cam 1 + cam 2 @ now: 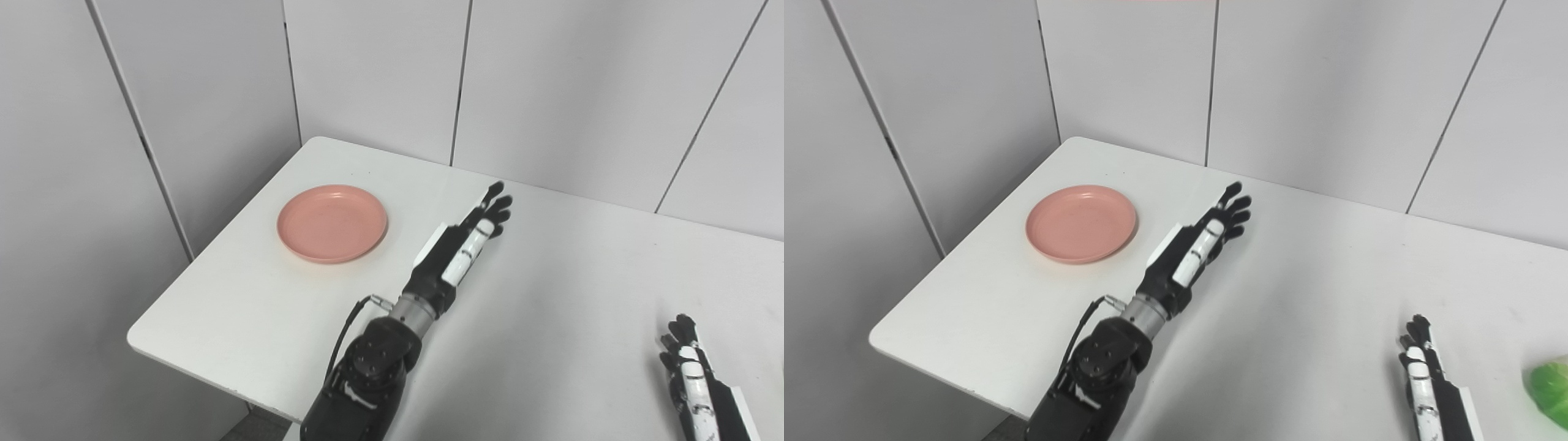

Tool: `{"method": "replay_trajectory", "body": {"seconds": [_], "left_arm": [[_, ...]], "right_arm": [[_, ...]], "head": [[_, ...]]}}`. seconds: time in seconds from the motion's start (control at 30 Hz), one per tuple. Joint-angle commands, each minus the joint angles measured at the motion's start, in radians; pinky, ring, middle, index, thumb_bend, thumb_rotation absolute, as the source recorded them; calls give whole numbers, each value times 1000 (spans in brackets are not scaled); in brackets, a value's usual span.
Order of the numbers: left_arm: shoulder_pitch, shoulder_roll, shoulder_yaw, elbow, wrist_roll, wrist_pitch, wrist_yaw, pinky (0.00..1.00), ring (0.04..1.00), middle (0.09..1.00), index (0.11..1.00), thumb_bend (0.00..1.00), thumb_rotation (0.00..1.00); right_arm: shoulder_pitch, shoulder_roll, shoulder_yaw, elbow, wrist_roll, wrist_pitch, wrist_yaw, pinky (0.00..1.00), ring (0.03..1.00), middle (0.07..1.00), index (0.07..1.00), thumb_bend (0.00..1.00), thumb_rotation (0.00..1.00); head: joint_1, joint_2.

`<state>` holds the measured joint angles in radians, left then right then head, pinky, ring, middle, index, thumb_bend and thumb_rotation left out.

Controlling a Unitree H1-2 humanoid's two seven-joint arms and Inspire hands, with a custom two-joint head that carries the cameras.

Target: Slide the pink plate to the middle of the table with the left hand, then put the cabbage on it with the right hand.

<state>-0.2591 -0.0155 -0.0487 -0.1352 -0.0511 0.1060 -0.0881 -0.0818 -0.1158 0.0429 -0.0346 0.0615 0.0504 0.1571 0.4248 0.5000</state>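
While the pink plate [332,223] sits near the far left corner of the white desk [551,294], empty and untouched, the left hand [471,236] is stretched out flat to its right, fingers extended and a little apart, holding nothing and clearly apart from the rim. The right hand [1424,367] rests low at the near right of the desk, fingers straight and likewise empty. Just beyond it, at the right edge of the right eye view, a patch of bright green shows: the cabbage [1549,383], mostly cut off by the frame, so its shape cannot be made out.

The plate looks like a shallow, stiff plastic dish with a raised lip, probably light and inclined to skate easily over the smooth desk top. Fingertips laid on the far left side of the lip, or pressed flat inside the well, should let it be dragged toward the middle without tipping; pushing too high on the rim could flip it. The cabbage is probably a soft or light toy piece, best taken around its widest part.
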Motion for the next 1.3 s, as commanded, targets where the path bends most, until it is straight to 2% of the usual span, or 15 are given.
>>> {"method": "replay_trajectory", "body": {"seconds": [0.0,0.1,0.27,0.37,0.63,0.8,1.07,1.27], "left_arm": [[-56,23,30,-63,-32,26,1,952,945,961,962,545,1000],[-87,32,62,-108,-24,71,23,946,919,933,935,553,1000],[-134,58,119,-136,-14,76,59,916,910,917,908,518,1000],[-169,96,165,-136,-26,81,69,914,915,922,915,508,1000],[-202,202,260,-64,-38,66,81,902,909,922,917,495,1000],[-212,268,318,-4,-64,57,83,929,911,918,913,499,1000],[-214,328,396,49,-119,52,96,947,942,934,921,475,1000],[-203,364,433,73,-156,70,91,975,965,956,946,474,1000]], "right_arm": [[-7,0,1,-10,10,14,8,1000,1000,1000,1000,26,1000],[-7,1,0,-15,12,19,7,1000,1000,1000,1000,29,1000],[-7,3,-4,-13,19,15,5,1000,1000,1000,1000,43,1000],[-8,0,-2,-13,18,13,8,1000,1000,1000,1000,40,1000],[-10,5,-7,-8,16,9,0,1000,1000,1000,1000,47,1000],[-10,2,-6,-10,16,12,3,1000,1000,1000,1000,48,1000],[-8,1,-6,-12,17,12,4,1000,1000,1000,1000,45,1000],[-6,1,-7,-17,19,19,4,1000,1000,1000,1000,53,1000]], "head": [[0,3],[11,13],[12,18],[14,21],[20,19],[20,19],[24,22],[26,22]]}}
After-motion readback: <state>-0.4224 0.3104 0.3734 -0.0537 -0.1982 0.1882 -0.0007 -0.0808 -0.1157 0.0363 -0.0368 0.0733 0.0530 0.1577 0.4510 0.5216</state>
